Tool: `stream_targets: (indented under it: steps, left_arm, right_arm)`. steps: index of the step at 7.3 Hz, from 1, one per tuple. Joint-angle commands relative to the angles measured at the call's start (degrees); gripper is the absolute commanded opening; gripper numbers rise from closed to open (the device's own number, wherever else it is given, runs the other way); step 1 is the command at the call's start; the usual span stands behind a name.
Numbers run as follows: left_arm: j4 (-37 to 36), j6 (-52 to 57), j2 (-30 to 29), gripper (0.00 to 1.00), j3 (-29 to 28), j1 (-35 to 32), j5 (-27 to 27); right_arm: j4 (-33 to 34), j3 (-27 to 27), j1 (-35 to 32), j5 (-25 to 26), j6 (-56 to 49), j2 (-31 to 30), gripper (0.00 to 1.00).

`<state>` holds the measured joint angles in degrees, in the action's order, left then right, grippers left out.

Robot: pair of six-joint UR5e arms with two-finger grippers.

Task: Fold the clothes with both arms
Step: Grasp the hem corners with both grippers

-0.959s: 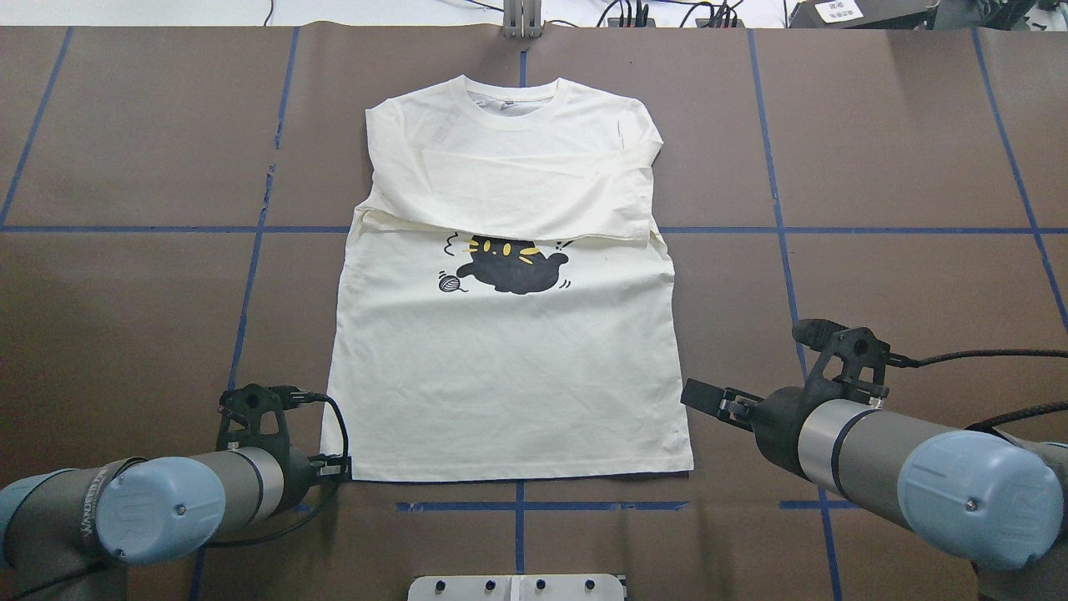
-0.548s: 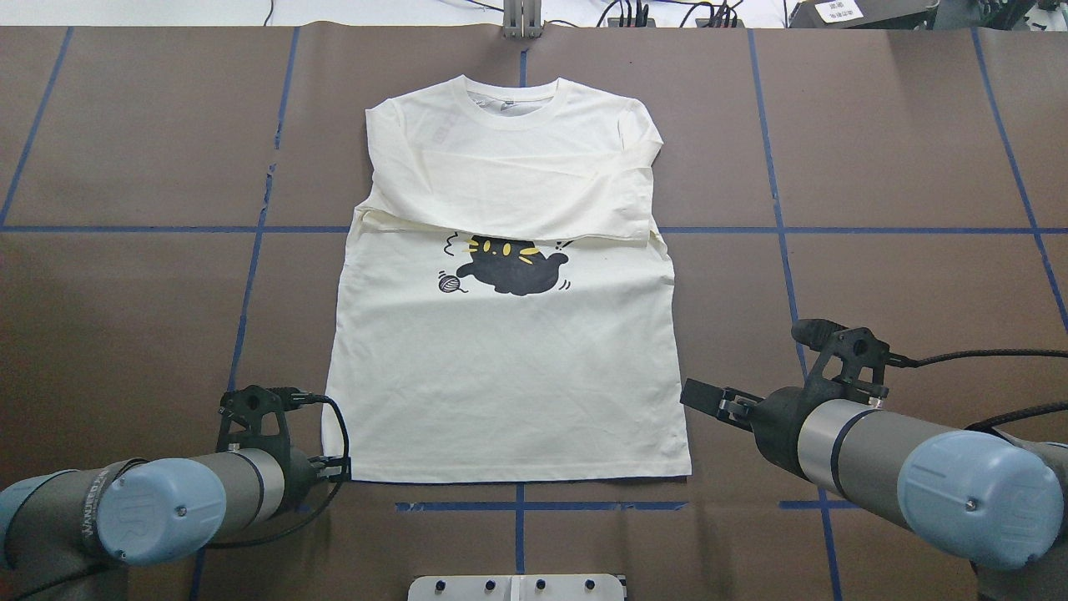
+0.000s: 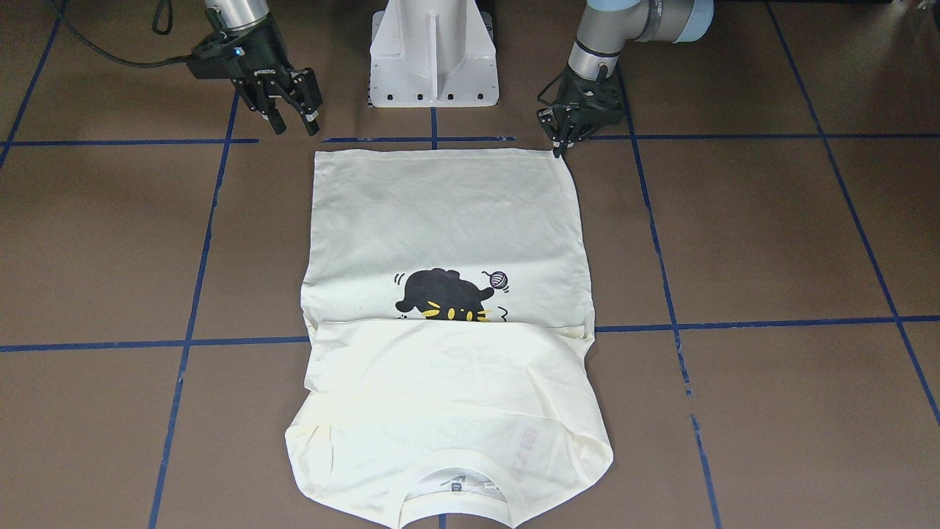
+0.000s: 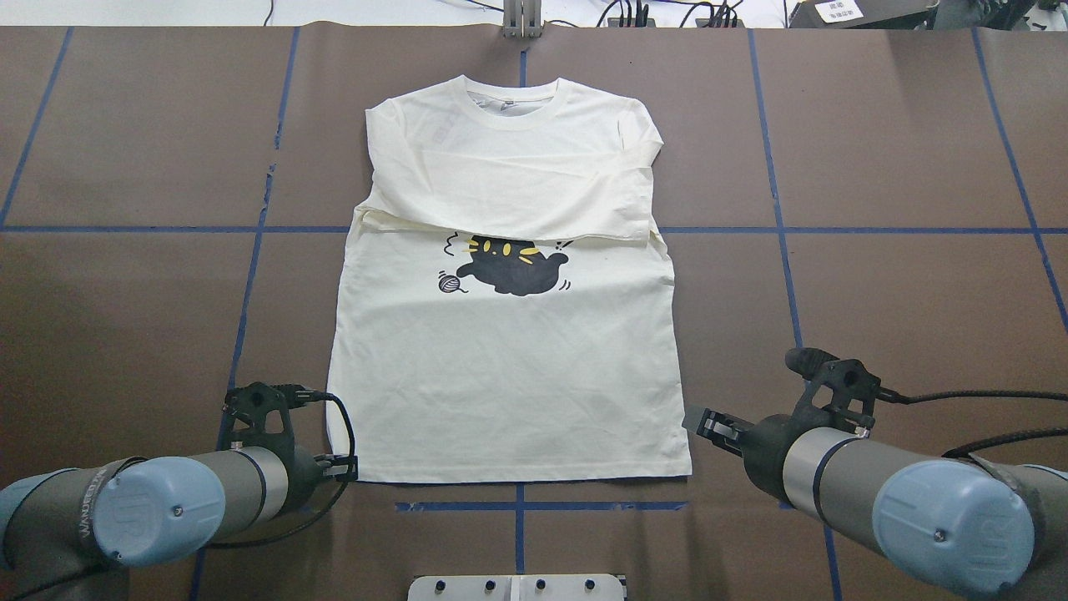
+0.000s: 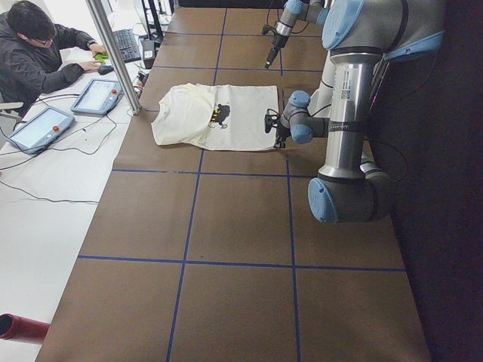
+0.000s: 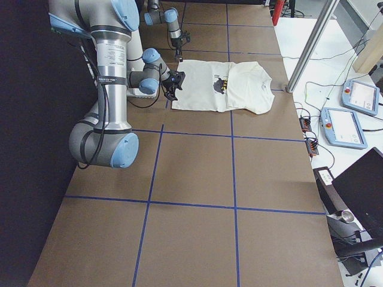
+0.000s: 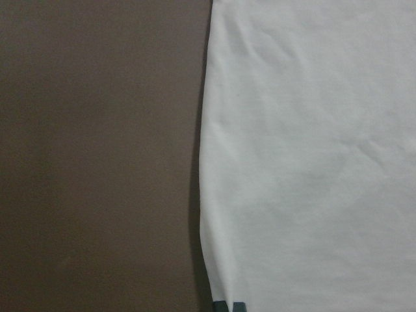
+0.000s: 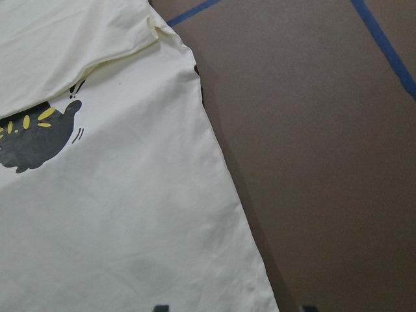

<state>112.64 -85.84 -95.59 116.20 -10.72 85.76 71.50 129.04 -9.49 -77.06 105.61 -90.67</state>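
The cream-white shirt [image 4: 509,376] lies flat on the brown table, collar at the far side, sleeves folded across the chest above the black cat print [image 4: 513,267]. My left gripper [image 4: 349,469] is low at the near-left hem corner; in the front view [image 3: 559,150] its fingers meet at that corner, and in the left wrist view its pads [image 7: 221,307] sit close together on the shirt's edge [image 7: 312,162]. My right gripper [image 3: 294,125] hangs open just off the near-right hem corner [image 4: 686,467]. In the right wrist view the shirt [image 8: 117,227] fills the left half and the side edge runs between the spread fingertips [image 8: 159,308].
The white pedestal base [image 3: 433,66] stands between the arms at the table's near edge. Blue tape lines [image 4: 517,506] cross the table. In the left side view a person [image 5: 30,53] sits at a desk with tablets [image 5: 98,94] beyond a metal post [image 5: 113,53].
My right gripper has drawn back towards the robot and now sits lower along the shirt's right edge. The left gripper has edged slightly right at the hem corner.
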Motion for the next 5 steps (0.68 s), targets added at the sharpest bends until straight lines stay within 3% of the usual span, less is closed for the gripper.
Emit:
stream_targets:
  steps: [1,2,5]
  left_arm:
    - [0.0,0.0,-0.5,0.0,1.2,-0.1,0.2]
    - [-0.1,0.0,-0.6,0.0,2.5,-0.1,0.3]
    - [-0.1,0.0,-0.7,0.0,2.9,-0.2,0.4]
  right_arm:
    - [1.3,-2.9,3.7,4.1,3.4,0.3,0.48]
    - [1.4,-4.7,5.2,5.5,3.3,2.1,0.55]
    - [1.5,-7.7,6.1,6.4,2.8,3.7,0.55]
